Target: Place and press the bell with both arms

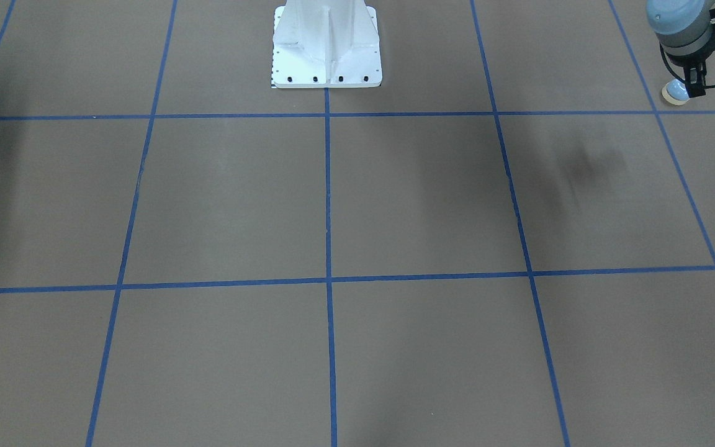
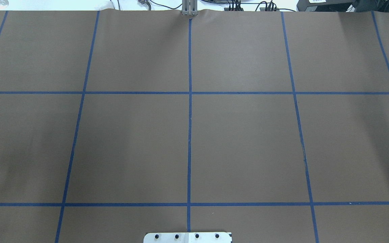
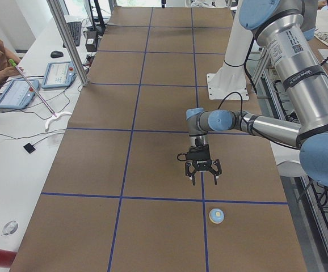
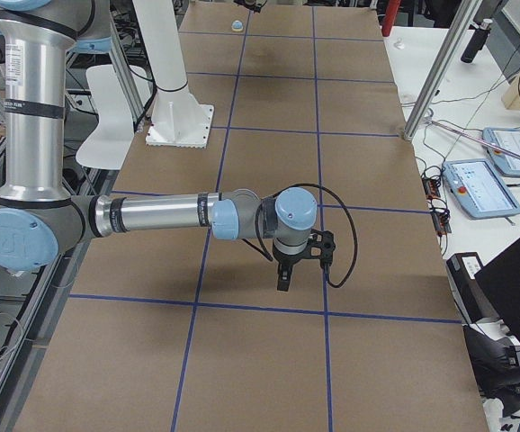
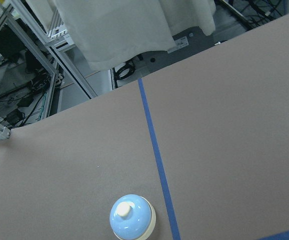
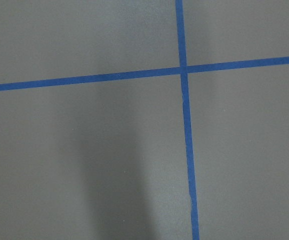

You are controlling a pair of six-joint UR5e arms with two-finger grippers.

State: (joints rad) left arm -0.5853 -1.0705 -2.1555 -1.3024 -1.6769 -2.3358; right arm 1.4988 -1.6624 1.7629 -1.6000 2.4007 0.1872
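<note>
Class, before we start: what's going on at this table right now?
Nothing is being held. The bell sits upright on the brown table, beside a blue tape line near the robot's left end. The left arm's tool hangs open above the table, a little short of the bell and not touching it. The right arm's tool hovers over the table's other end; it is open too. The bell is not yet picked up or pressed.
</note>
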